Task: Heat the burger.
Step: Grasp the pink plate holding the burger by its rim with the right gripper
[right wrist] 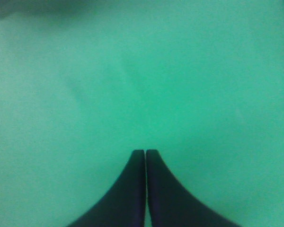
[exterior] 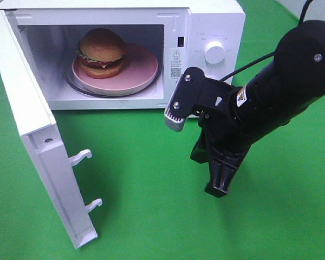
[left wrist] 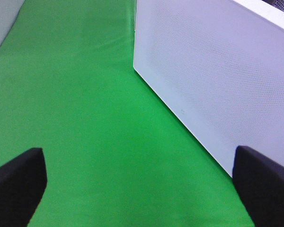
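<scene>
The right jaws are pressed together over the green bench [exterior: 146, 211], the left jaws are spread wide near the open door [left wrist: 213, 80], and the burger [exterior: 101, 51] sits on its pink plate [exterior: 142, 70] inside the microwave [exterior: 216, 21].

Setting: robotics lab bench, dressed as a kitchen corner. The work surface is being covered across the whole view by a plain green cloth [exterior: 141, 216]. A white countertop microwave [exterior: 216, 27] is being displayed on it, door [exterior: 38, 146] open. A black robot arm [exterior: 292, 76], fed by a black cable [exterior: 304, 12], is being posed over the cloth.
</scene>
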Controlling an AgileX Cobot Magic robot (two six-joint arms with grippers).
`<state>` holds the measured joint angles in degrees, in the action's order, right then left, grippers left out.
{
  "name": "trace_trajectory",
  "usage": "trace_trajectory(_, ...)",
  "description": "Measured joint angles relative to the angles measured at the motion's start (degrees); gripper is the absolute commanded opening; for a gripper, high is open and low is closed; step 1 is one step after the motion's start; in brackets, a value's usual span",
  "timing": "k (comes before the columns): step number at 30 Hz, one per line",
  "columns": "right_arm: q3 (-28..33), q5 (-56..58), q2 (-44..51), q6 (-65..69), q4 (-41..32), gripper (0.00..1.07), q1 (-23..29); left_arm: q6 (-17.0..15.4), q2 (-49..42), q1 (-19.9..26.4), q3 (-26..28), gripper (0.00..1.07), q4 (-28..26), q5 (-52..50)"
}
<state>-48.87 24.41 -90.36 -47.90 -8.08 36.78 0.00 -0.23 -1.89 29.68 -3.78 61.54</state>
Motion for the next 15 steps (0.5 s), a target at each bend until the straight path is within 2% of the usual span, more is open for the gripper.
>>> trace_trajectory(9, 0.0, 0.0, 0.0, -22.2, 1.4, 0.07, 0.0, 0.0, 0.0, 0.0, 0.0, 1.00, 0.0, 0.0)
trace_trajectory(15, 0.0, -1.1, 0.0, -26.9, 6.6, 0.12, 0.0, 0.0, 0.0, 0.0, 0.0, 1.00, 0.0, 0.0)
